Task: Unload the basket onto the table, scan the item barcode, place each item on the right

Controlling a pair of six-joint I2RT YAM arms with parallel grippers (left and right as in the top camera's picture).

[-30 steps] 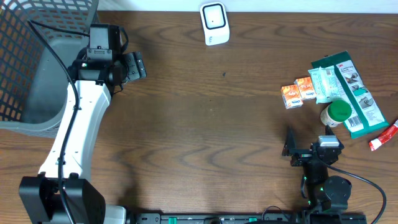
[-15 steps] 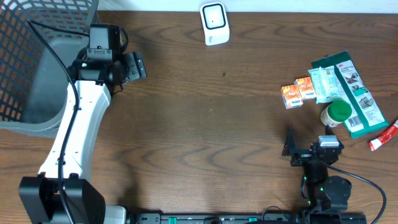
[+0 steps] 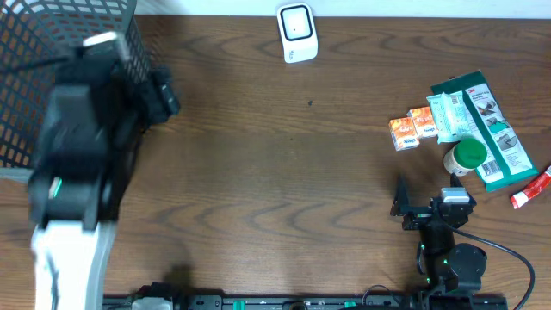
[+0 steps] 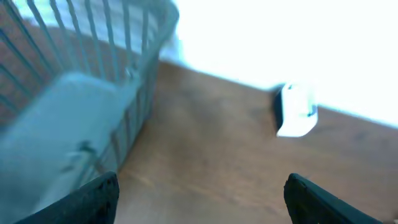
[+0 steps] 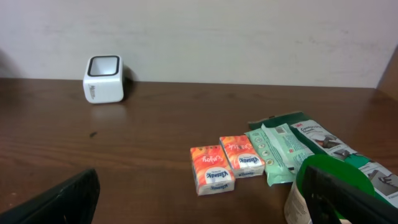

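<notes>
Overhead only: red-and-white tube (image 3: pixel 531 189)

A dark wood-grain table (image 3: pixel 284 181) runs back to a plain pale wall (image 5: pixel 249 37)

The left arm (image 3: pixel 73 198) was pictured stretched forward along the left side of the overhead view. It was held close beneath the camera and smeared by blur, with a white lower link and a dark wrist above it. The left gripper (image 3: pixel 162 93) was carried at the far end. From the wrist view its jaws were shown spread wide, with nothing caught between the fingers (image 4: pixel 93 199). The right arm (image 3: pixel 449 250) was pictured folded low at the near right edge. The right gripper (image 3: pixel 401 202) was aimed forward and leftward, its jaws parted fully and empty.
</notes>
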